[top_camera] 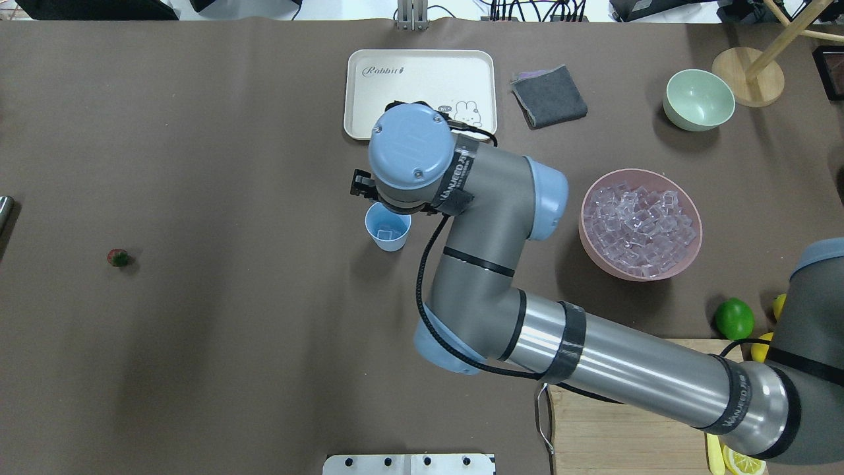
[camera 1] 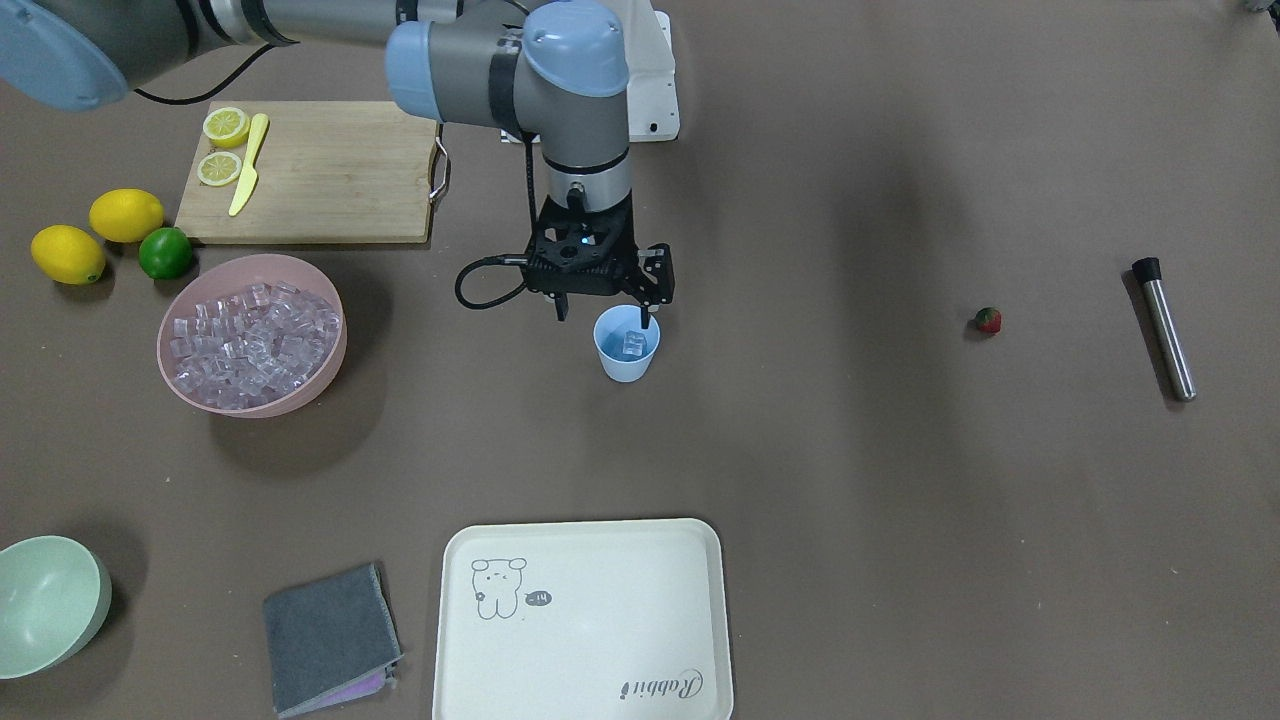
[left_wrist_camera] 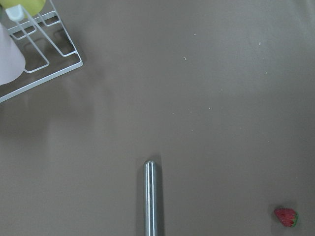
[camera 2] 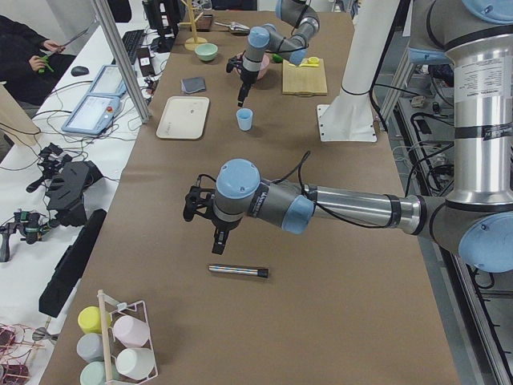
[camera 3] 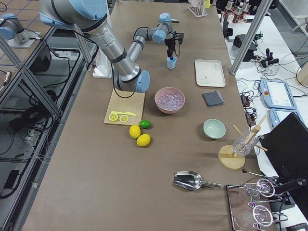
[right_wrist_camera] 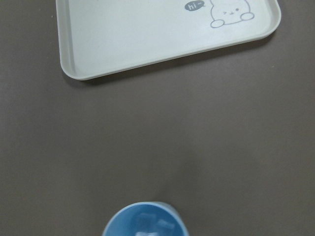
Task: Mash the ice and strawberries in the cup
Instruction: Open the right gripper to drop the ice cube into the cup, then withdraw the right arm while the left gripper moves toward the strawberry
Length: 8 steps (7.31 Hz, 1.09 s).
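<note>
- The tiny red strawberry with a green leafy cap lies alone on the brown table, well apart from the cup and near the slim steel muddler rod with a black tip.
- I judge it very light, smooth and rounded, so it could roll or squirt out of a pinch. I would close on the widest part of the red body, below the cap, coming straight down.
- The small tapered light-blue plastic cup stands upright mid-table. It has no handle and looks light enough to tip or slide under mashing, so I would steady its wall with one gripper.
- A few clear glossy ice cubes sit inside the cup. Many more fill the wide pink bowl off to the robot's right.
- The cubes look hard and slippery, likely to skate about under the rod.
- The right gripper hangs just over the cup's mouth with its fingers apart and nothing between them.
- The left gripper hovers above the muddler. Only the side camera shows it, so I cannot tell whether its fingers are spread or together.
</note>
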Available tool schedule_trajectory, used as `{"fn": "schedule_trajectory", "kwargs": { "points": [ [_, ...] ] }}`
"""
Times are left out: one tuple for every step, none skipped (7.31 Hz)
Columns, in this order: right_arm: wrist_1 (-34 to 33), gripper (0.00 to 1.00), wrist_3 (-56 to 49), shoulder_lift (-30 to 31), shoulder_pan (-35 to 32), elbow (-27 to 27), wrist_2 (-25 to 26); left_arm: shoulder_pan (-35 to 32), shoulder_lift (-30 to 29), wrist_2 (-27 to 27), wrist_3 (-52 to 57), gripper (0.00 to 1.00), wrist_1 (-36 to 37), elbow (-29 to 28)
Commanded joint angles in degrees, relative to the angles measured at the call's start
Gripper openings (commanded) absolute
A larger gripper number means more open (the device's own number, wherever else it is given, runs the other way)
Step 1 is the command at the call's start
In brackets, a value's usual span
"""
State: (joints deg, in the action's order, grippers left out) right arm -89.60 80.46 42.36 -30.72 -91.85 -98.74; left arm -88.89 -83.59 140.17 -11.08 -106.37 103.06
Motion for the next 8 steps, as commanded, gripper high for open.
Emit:
{"fn": "schedule_trajectory", "kwargs": {
  "points": [
    [0.1,0.98,-10.8,10.2,-7.4,-9.0,-8.9,6.1,-0.3,0.3,-2.4,0.98,-1.0,1.3],
    [0.1,0.98,-16.2,14.9,-11.0,-12.4,-12.1,11.9,-0.5,0.0,-4.5,0.98,-4.5,1.3],
    [0.1,0.98,-21.6,19.8,-14.5,-15.4,-15.0,16.1,-1.0,-0.4,-10.9,0.98,-7.9,1.2],
    [0.2,0.98,-23.5,22.9,-18.9,-16.3,-18.9,19.4,-1.0,-4.1,-14.5,0.98,-10.6,0.7],
    [0.4,0.98,-28.0,26.2,-22.3,-17.0,-21.5,24.6,-2.4,-6.8,-20.2,0.98,-10.8,-0.2],
    [0.4,0.98,-34.8,30.1,-24.6,-18.4,-22.1,29.7,-4.5,-9.9,-26.7,0.98,-12.3,-2.1],
    [0.5,0.98,-40.9,33.0,-28.6,-18.3,-25.3,33.6,-5.2,-13.7,-29.8,0.98,-15.2,-4.1],
    [0.7,0.98,-48.2,36.4,-33.0,-18.1,-29.1,34.9,-7.5,-14.5,-31.8,0.97,-16.3,-6.8]
  ]
}}
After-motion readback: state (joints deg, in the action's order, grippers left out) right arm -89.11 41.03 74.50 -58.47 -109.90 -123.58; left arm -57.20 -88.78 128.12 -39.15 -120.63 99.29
